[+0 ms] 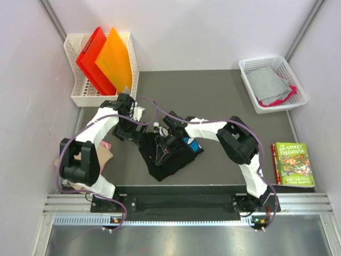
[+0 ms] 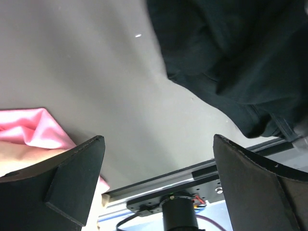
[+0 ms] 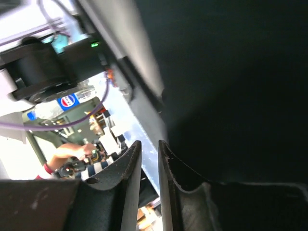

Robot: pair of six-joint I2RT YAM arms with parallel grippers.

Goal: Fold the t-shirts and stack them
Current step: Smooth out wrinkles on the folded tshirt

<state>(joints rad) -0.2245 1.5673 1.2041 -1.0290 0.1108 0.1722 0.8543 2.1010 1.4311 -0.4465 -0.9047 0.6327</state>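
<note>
Folding stage, apparently: right hand [image 3: 147, 143] nearly closed, grip unclear, at crumpled black cloth t-shirt [image 1: 170, 165]; left hand [image 2: 158, 139] wide open, empty. Next: probably spread it flat on grey desk [image 1: 213, 96].

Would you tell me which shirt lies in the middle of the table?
The black shirt; the pink shirt and tan shirt lie at the left edge.

Far centre: I log bare table [image 1: 202, 90] between the folder rack [image 1: 85, 98] on the left and the basket [image 1: 249, 88] on the right, passable.
Centre: blocked by the black t-shirt [image 1: 173, 160], with the left arm [image 1: 98, 128] and right arm [image 1: 213, 128] converging over it.
Near left: pink and tan shirts [image 1: 104, 154] hem that arm in.
Near right: book [image 1: 293, 164] at the edge.
</note>
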